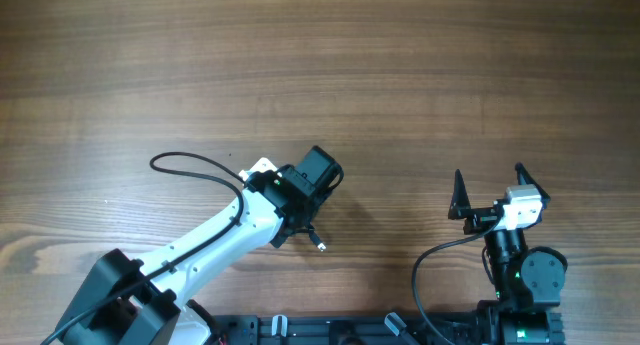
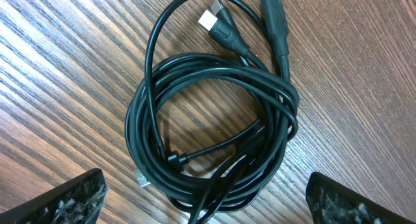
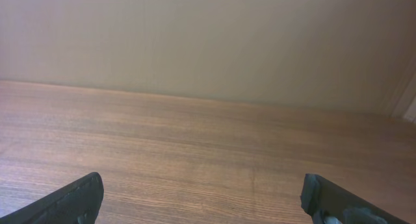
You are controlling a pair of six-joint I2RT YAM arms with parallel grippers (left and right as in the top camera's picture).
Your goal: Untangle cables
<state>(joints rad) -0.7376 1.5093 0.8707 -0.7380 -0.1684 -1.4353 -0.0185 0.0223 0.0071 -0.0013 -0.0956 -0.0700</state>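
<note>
Black left pincer (image 2: 208, 201) released, jaws wide, poised straight over the cables (image 2: 138, 126) coiled on the wooden desk (image 2: 65, 68) | right pincer (image 1: 489, 180) released, empty, well apart | risk: clamping several strands together could drag the whole coil and tighten it.

We see our right tool (image 3: 208, 201) with its two dark fingers (image 3: 75, 198) low in either corner, standing wide apart, wood grain showing between them. Ahead of the tool the wooden bench (image 3: 195, 133) runs to a plain beige wall (image 3: 208, 36). Far right of the tool is a pale strip (image 3: 408, 100), perhaps a wall corner.
</note>
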